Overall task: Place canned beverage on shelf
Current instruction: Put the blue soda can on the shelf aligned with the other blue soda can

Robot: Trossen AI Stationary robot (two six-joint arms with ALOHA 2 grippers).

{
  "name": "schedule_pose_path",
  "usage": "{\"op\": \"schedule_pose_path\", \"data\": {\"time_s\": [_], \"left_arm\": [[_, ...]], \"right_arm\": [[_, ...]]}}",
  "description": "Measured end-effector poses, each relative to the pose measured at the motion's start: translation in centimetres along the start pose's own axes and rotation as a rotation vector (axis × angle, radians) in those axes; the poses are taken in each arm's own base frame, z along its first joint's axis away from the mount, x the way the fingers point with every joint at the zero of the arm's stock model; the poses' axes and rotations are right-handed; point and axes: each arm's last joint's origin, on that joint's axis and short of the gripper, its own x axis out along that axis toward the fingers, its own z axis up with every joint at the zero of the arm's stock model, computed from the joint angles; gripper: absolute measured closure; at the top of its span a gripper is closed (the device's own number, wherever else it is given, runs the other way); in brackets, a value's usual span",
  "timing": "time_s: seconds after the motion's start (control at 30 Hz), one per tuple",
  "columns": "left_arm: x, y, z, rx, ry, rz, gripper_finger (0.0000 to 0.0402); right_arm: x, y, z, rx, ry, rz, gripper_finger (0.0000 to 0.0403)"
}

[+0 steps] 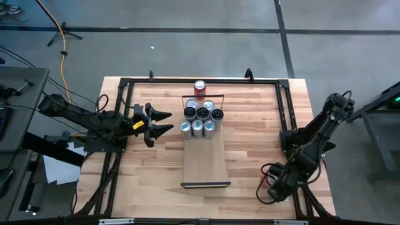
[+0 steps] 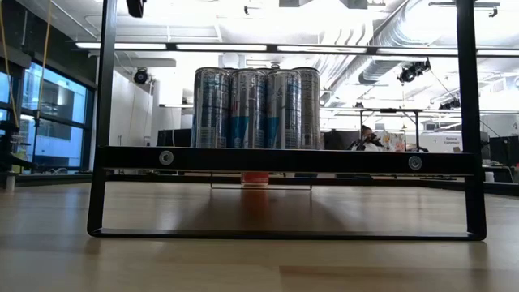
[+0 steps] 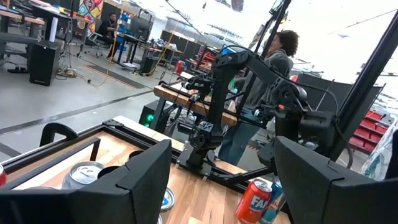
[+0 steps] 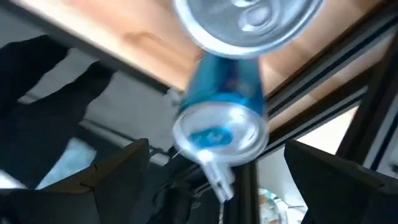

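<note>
The shelf (image 1: 205, 156) is a long pale plank with a black rail at its near end (image 2: 284, 161) and one at its far end. Several silver cans (image 1: 201, 119) stand upright on its far half and show in the low view (image 2: 255, 109). A red can (image 1: 200, 86) stands on the table beyond the far rail. My left gripper (image 1: 164, 122) is open and empty, just left of the cans. My right gripper (image 1: 272, 187) hangs low at the table's right near corner, open, with a blurred blue can (image 4: 227, 93) between and beyond its fingers.
A red can and a blue one (image 3: 258, 199) stand under the right gripper near the table's right near corner. A black frame (image 1: 284, 106) runs round the table. A person (image 3: 277, 68) stands beyond the right side. The shelf's near half (image 1: 205, 165) is bare wood.
</note>
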Motion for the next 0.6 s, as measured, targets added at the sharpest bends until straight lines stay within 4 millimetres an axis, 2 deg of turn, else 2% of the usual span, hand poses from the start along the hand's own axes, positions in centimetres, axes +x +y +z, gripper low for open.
{"op": "schedule_pose_path", "data": {"time_s": [0.2,0.4,0.6], "left_arm": [[0.0,0.0,-0.1,0.007,0.013,0.003,0.0158],[0.0,0.1,-0.2,-0.014,0.02,0.005,0.0158],[0.0,0.1,-0.2,-0.012,0.023,0.006,0.0158]], "right_arm": [[1.6,-0.3,0.7,0.035,-0.023,-0.136,0.0043],[1.8,0.2,0.7,0.022,-0.016,-0.103,0.0043],[2.6,-0.4,1.3,0.062,-0.027,-0.13,0.0049]]}}
